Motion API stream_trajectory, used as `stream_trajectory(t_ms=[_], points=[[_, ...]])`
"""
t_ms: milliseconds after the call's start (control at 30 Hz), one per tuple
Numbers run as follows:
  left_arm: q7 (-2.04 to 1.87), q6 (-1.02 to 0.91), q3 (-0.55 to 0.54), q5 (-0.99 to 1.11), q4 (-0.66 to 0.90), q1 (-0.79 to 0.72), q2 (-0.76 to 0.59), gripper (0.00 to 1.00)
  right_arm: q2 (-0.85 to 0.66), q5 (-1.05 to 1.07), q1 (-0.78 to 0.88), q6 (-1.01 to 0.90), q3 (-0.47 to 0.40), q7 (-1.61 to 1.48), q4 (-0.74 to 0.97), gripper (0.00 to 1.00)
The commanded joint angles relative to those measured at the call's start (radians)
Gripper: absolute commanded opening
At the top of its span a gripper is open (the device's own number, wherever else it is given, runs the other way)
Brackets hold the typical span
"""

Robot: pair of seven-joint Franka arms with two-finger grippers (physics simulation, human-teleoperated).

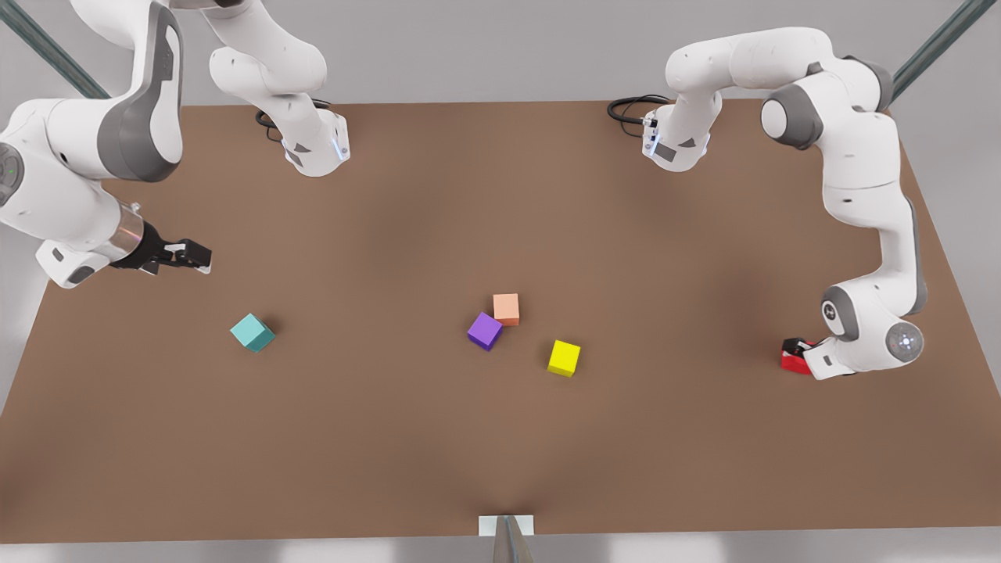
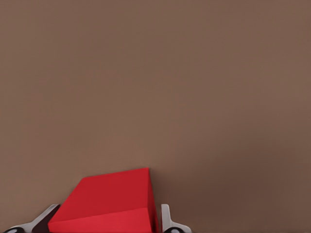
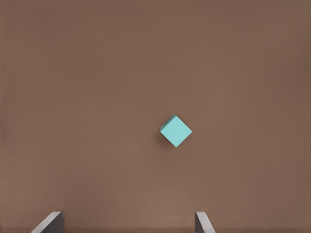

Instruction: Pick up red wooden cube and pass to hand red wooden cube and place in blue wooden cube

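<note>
The red wooden cube [image 1: 794, 361] lies at the front view's right, near the table's side edge. My left gripper [image 1: 796, 350] is down on it. In the left wrist view the red wooden cube [image 2: 109, 201] sits between the two pale fingertips [image 2: 165, 218], which press against its sides. The hand, my right gripper [image 1: 186, 256], hovers open at the front view's left, above and behind the teal blue wooden cube [image 1: 252, 333]. The right wrist view has that blue wooden cube [image 3: 176, 131] lying alone on the table, well ahead of the spread fingertips [image 3: 51, 221].
A pale orange cube [image 1: 506, 309], a purple cube [image 1: 485, 331] touching it and a yellow cube [image 1: 564, 358] sit mid-table. The brown table [image 1: 391, 438] has both arm bases at its far edge. A small white-and-grey post [image 1: 506, 532] stands at the near edge.
</note>
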Motion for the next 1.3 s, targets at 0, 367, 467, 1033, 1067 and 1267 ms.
stream_trajectory(t_ms=[0, 367, 467, 1033, 1067, 1267], points=[[0.062, 0.005, 0.000, 0.001, 0.000, 0.000, 0.003, 1.00, -0.001, 0.001, 0.005, -0.001, -0.001, -0.005, 0.000, 1.00], [-0.119, -0.195, -0.009, -0.080, 0.092, -0.029, -0.042, 0.67, -0.001, 0.002, 0.005, -0.001, -0.001, -0.012, -0.002, 1.00], [-0.474, -0.608, -0.187, -0.167, 0.324, -0.040, -0.042, 0.68, 0.003, 0.001, 0.017, -0.002, -0.001, -0.025, -0.002, 1.00], [-0.832, -0.128, -0.663, -1.049, 0.450, -0.265, 0.210, 0.68, 0.681, 1.237, 0.113, 0.025, 0.008, -2.016, 0.257, 1.00], [-0.831, -0.130, -0.678, -1.055, 0.461, -0.267, 0.224, 0.68, 0.685, 1.277, 0.129, 0.031, 0.008, -2.043, 0.259, 1.00], [-0.745, -0.144, -0.709, -1.090, 0.458, -0.267, 0.248, 0.67, 0.720, 1.384, 0.207, 0.030, 0.008, -2.126, 0.256, 1.00]])
